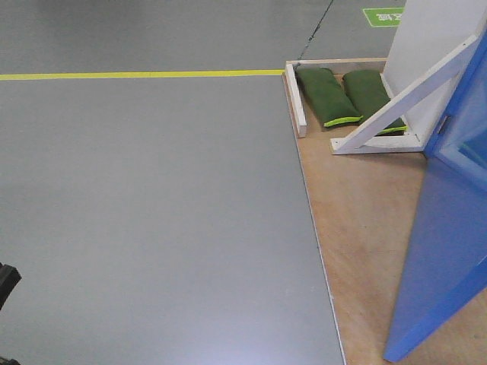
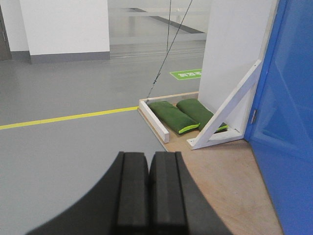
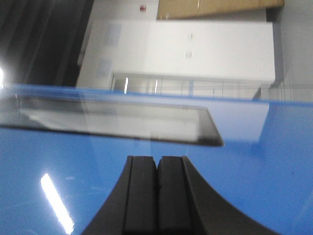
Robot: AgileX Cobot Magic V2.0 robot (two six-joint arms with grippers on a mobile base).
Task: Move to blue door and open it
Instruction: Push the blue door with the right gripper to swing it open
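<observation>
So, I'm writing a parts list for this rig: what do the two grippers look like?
Both look alike. The left gripper has two flat, matte black rectangular fingers with rounded top corners, flaring into a curved black base. The right gripper shows the same black fingers and base. No cables or markings are visible.

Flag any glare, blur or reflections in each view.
Front view: sharp, with faint pale glare on the floor at the bottom edge. Left wrist view: evenly lit and clear, no glare. Right wrist view: soft overall; the glossy door reflects the room and a bright light streak beside the right claw.
</observation>
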